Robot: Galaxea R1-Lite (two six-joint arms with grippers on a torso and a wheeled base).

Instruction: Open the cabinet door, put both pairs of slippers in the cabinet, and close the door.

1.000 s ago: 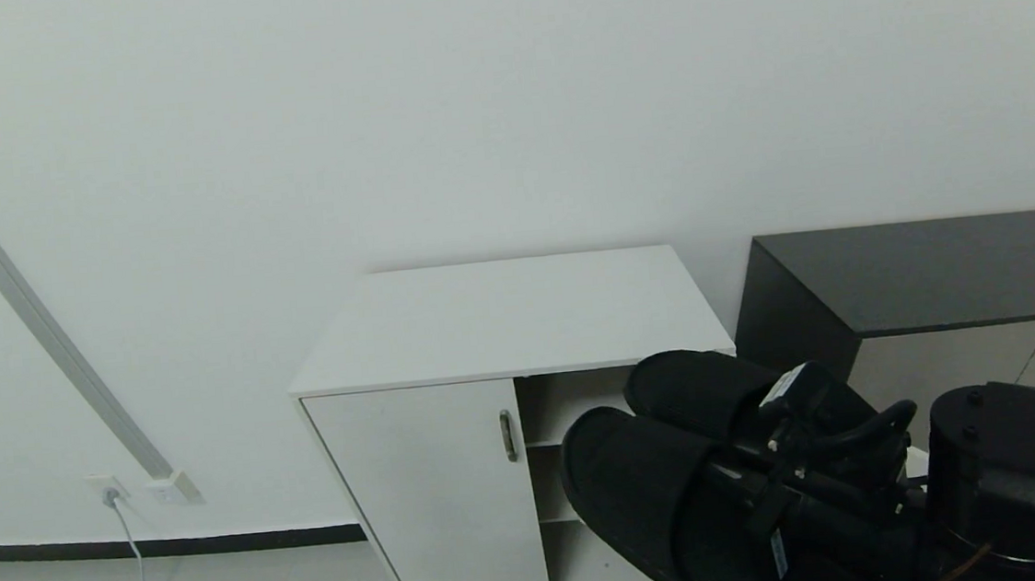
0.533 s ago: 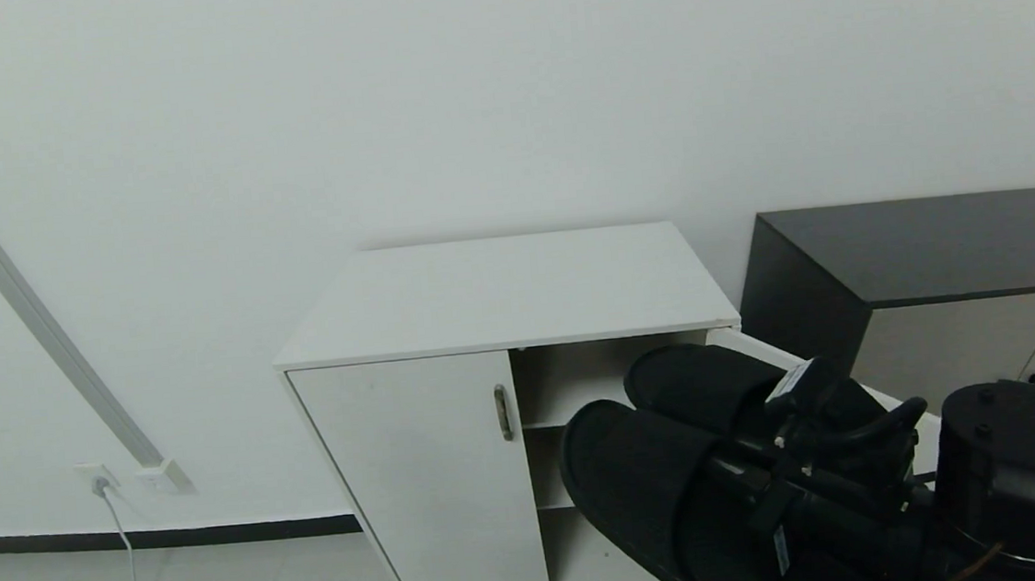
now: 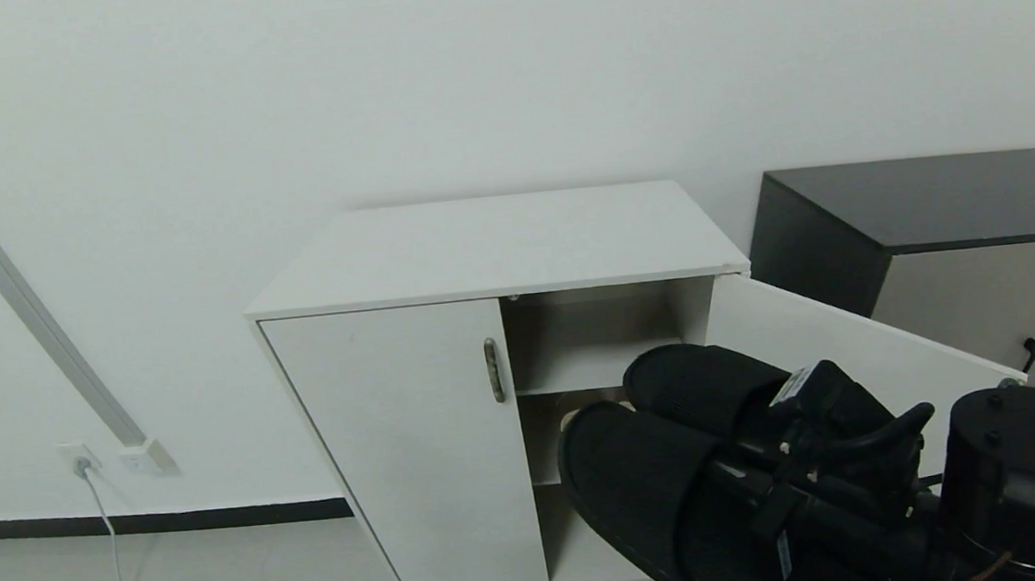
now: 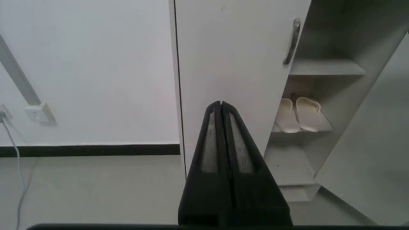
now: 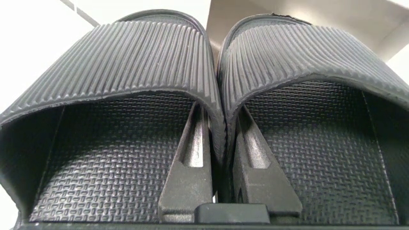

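Head view: the cabinet (image 3: 496, 246) has its right door (image 3: 835, 339) swung wide and its left door (image 3: 401, 447) shut, with the handle (image 3: 492, 370) at that door's inner edge. The black slippers (image 3: 642, 465) hang in front of the cabinet's open half, toes toward it.

The right wrist view shows the grip. The right gripper (image 5: 222, 115) has one finger inside each slipper and pinches their two touching inner walls between narrowly parted fingers.

The left wrist view shows the cabinet's inside. The pale slippers (image 4: 298, 114) sit side by side on the middle shelf (image 4: 300, 131). In front of the cabinet's left door the left gripper (image 4: 220, 105) is pressed fully together, with nothing in it.

A white label (image 3: 788, 386) sits on the right wrist, its print too small to read.
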